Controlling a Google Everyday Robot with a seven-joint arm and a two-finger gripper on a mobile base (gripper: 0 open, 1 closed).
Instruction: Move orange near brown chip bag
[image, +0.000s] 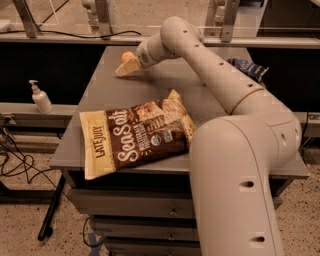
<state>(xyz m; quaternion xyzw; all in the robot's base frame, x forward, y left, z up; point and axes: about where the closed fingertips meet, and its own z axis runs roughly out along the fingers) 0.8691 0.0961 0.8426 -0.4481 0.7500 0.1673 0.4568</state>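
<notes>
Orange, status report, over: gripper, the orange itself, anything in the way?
Gripper over far side of table, at the orange. Orange partly hidden behind it, well apart from brown chip bag at near edge. Nothing between them.

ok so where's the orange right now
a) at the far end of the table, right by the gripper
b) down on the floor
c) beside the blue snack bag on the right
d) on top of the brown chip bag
a: the orange shows just behind the gripper at the far end of the table, well apart from the brown chip bag at the near edge.
</notes>
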